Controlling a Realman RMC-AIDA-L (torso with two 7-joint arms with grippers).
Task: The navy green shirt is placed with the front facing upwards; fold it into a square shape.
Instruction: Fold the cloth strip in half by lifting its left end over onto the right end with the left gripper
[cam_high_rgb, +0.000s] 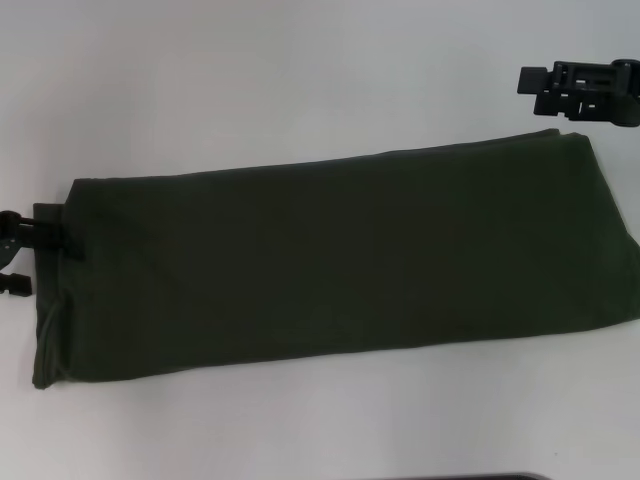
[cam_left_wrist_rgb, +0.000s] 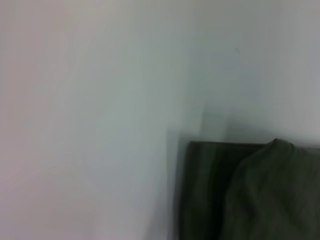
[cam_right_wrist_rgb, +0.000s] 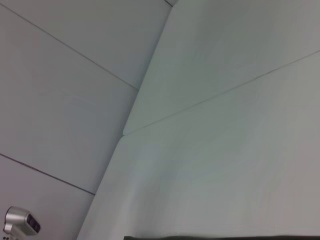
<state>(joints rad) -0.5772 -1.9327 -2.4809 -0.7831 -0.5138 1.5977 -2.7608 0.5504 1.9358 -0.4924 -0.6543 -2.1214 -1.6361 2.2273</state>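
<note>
The left gripper (cam_high_rgb: 22, 255) sits at the far left edge of the head view, low against the white table (cam_high_rgb: 250, 60), with only part of it showing. Its upper black finger (cam_high_rgb: 45, 238) lies across the left end of the shirt (cam_high_rgb: 330, 250), right on the cloth at the corner, while a second black piece pokes out just below it, off the cloth edge. Those fingers are open, not pinching the fabric. In the left wrist view the shirt (cam_left_wrist_rgb: 250, 195) shows as a dark green corner with a rumpled hump of cloth beside a flat folded edge, and bare table (cam_left_wrist_rgb: 90, 110) around it; the gripper's own fingers do not appear there.

From those fingers the shirt stretches away to the right as one long, dark green folded band, lying flat on the table and tilting slightly upward toward its right end, which runs out of the head view. Its surface is plain, and layered edges show at the left end.

The right gripper (cam_high_rgb: 580, 92) hovers just beyond the shirt's upper right corner, apart from the cloth, and it is empty, though whether it is open or closed cannot be told. In the right wrist view mostly pale panels with thin seams show
</note>
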